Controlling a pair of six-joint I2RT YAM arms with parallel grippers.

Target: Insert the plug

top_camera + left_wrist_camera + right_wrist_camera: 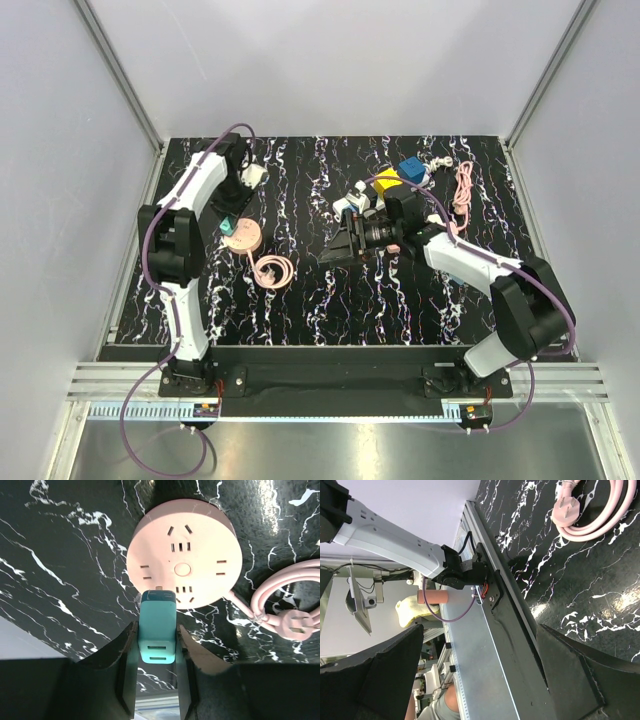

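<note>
1. The top view is bright and even; the black bench carries only weak shadows.
2. In the left wrist view, pale glare lies on the glossy bench at upper right; the teal plug is sharp, but the fingers of the left pincer are dim and soft.
3. In the right wrist view, the right pincer is a dark, unfocused shape, and a white reflection sits on the bench.

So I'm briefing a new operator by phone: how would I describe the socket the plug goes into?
On the black marbled table, look to its left half, near the left arm. The socket is the flat round pink disc there, slotted on top, unlike the pink cable coiled beside it.
</note>
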